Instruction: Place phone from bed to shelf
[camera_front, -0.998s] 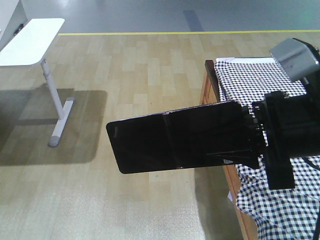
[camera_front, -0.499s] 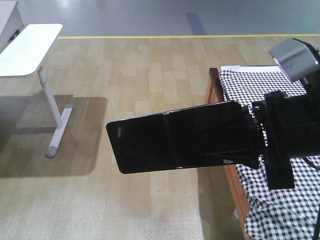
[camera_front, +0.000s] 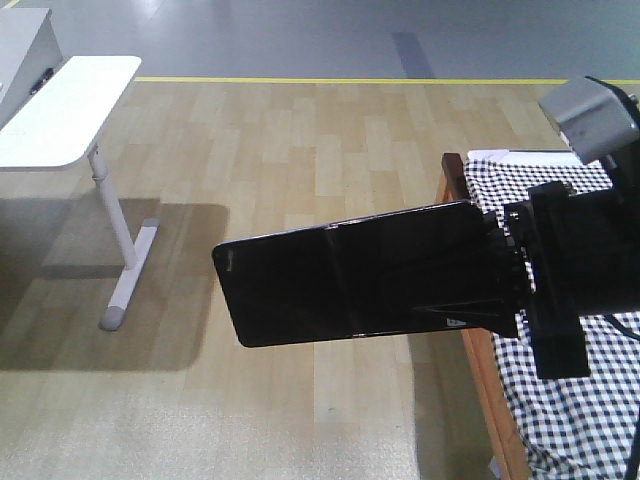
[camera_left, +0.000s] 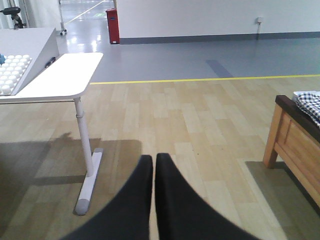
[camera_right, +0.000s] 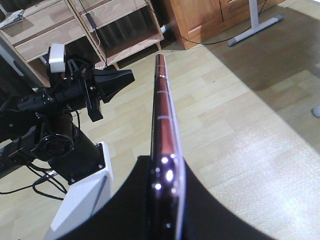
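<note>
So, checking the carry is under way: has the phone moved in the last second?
Yes. Against the bed, whose wooden corner slid right in the front view, the phone has swung left, toward the white table.

- The phone has its right end buried in the right tool.
- The bed runs off the front view's right and bottom edges.
- The shelf is cropped at the top of the right wrist view.
</note>
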